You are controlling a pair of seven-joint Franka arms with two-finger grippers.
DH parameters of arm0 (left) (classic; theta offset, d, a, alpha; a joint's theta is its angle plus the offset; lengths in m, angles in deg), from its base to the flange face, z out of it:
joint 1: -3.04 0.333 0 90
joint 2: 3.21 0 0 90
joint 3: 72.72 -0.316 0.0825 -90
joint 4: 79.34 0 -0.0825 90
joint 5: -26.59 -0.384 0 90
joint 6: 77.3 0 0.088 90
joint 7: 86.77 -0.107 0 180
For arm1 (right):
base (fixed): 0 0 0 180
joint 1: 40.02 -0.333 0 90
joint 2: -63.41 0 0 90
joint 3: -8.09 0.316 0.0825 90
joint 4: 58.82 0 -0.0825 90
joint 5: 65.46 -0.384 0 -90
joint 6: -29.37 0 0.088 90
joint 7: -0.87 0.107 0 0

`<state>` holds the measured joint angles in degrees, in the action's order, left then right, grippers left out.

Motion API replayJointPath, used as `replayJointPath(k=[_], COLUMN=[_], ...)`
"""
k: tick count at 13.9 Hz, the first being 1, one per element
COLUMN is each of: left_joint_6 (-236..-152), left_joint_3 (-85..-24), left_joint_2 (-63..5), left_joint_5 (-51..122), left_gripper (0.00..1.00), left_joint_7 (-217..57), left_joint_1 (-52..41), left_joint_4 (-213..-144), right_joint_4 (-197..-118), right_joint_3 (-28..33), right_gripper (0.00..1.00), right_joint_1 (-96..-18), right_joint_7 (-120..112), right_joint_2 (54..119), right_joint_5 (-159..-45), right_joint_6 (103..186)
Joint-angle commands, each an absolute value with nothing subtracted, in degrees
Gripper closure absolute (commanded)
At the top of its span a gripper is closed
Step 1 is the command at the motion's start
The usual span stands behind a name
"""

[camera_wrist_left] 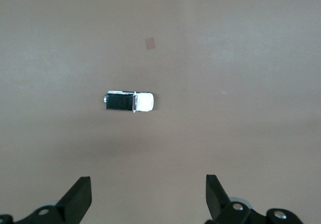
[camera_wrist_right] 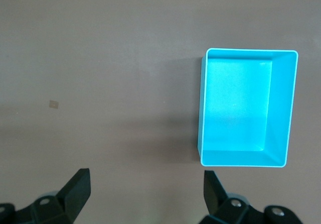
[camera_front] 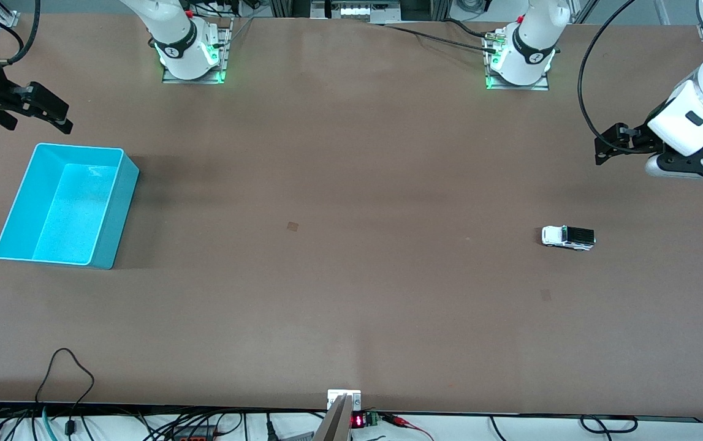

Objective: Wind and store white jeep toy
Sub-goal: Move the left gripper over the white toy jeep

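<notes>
From the front view you see the white jeep toy [camera_front: 568, 237] standing on its wheels on the brown desk [camera_front: 351, 306], toward the left arm's end, well apart from the cyan bin [camera_front: 66, 205] at the right arm's end. The bin holds nothing. The left gripper [camera_front: 610, 144] hangs in the air over the desk at its own end, above ground farther from the front camera than the jeep; its fingers seem spread, though this angle is poor. The right gripper [camera_front: 51, 113] hangs over the desk just past the bin's farther rim, released and holding nothing.

In the left wrist view the jeep [camera_wrist_left: 130, 101] lies by itself on bare desk, black roof panel at one end and white hood at the other. The left gripper [camera_wrist_left: 148, 199] is released, its two fingers wide apart and clear of the jeep.

In the right wrist view the bin [camera_wrist_right: 247, 107] sits upright with its open mouth toward the camera. The right gripper [camera_wrist_right: 146, 196] is released too, touching nothing.
</notes>
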<state>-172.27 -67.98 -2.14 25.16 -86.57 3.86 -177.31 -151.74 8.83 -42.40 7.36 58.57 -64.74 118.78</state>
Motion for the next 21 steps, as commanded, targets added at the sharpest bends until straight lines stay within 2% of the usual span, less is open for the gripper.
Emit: replayJointPath(k=[1,9,14,16,21], left_joint_6=[-172.48,-170.82,-160.74,-159.3,-158.94], left_joint_3=[-67.97,-68.24,-67.97,-67.88,-68.67], left_joint_2=[-1.8,-2.07,-4.53,-5.75,-7.25], left_joint_5=[26.41,26.41,26.15,25.89,25.45], left_gripper=[0.0,0.0,0.0,0.0,0.0], left_joint_7=[-85.81,-85.98,-87.12,-88.43,-111.35], left_joint_1=[3.92,4.01,3.4,3.39,4.8], left_joint_4=[-177.08,-176.99,-176.12,-175.67,-176.55], right_joint_4=[-152.25,-152.16,-151.98,-151.98,-151.98], right_joint_3=[8.88,8.71,8.44,8.27,7.83], right_gripper=[0.0,0.0,0.0,0.0,0.0], right_joint_1=[-42.4,-42.22,-41.96,-41.87,-41.87], right_joint_7=[6.84,6.49,6.23,6.23,6.31], right_joint_2=[57.6,57.52,57.6,57.87,57.6], right_joint_5=[-65.63,-65.63,-65.63,-65.72,-66.51], right_joint_6=[119.19,119.19,119.1,119.19,119.02])
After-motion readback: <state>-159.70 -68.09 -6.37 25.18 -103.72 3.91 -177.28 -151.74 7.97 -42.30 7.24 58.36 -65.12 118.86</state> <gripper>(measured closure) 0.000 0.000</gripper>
